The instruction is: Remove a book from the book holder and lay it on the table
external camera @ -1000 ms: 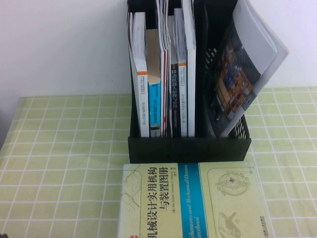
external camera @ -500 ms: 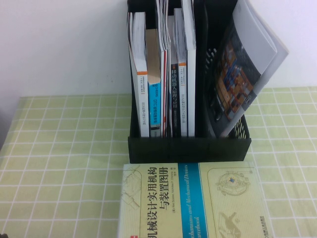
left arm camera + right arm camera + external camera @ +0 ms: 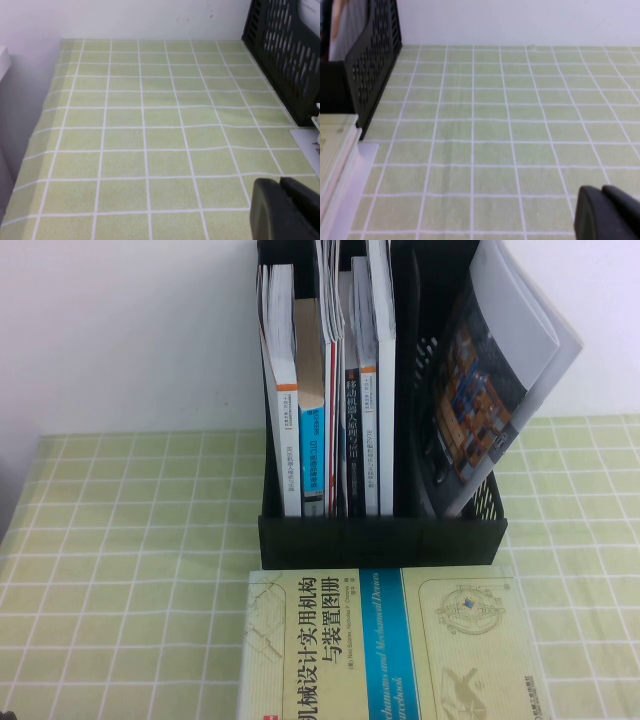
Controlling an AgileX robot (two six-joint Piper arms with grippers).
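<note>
One book holder (image 3: 380,538) stands on the bench (image 3: 130,540), back near the white wall. Two of its compartments are occupied. The left one holds about six upright volumes, spines outward and packed touching, with thin magazine edges (image 3: 331,310) in the middle of the row; the exact count is uncertain. The right one holds one grey magazine (image 3: 500,380) with a colourful photo cover, tilted and leaning out over the holder's right side. The book to be taken out cannot be singled out, as no such cover faces the camera; if it is present, it is among the upright volumes. One pale yellow-green book (image 3: 390,645) with a blue band lies flat just in front of the holder's low front wall. In the wrist views a pale flat sheet (image 3: 350,200) shows beneath its edge. There are two end effectors, and neither appears in the high view. The left end effector (image 3: 282,207) hangs low over the bench to the holder's left. The right end effector (image 3: 607,212) hangs low over the bench to the holder's right. Both are closed, with their fingers pressed together.
</note>
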